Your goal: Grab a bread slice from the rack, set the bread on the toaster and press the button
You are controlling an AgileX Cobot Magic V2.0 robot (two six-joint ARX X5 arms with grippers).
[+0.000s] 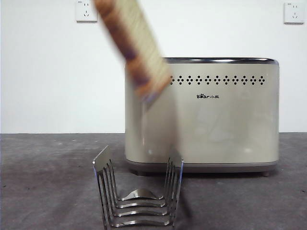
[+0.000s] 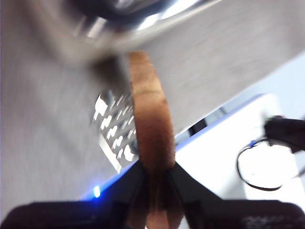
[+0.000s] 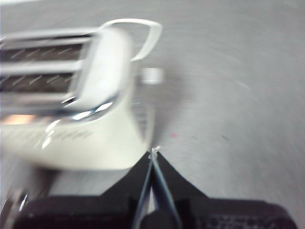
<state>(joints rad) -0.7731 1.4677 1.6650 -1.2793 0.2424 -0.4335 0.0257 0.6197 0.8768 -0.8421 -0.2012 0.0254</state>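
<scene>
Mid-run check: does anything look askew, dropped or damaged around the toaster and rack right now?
Nothing is damaged or spilled. The thick brown-crusted slice of bread hangs tilted and motion-blurred in the air, clamped in the left gripper. The small steel toast rack and the boxy cream toaster stand upright. The right gripper is shut.

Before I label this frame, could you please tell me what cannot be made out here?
- Front view: the left gripper holding the brown-crusted bread slice is cut off by the top edge; the slice is motion-blurred.
- Left wrist view: the steel rack and cream toaster are blurred.
</scene>
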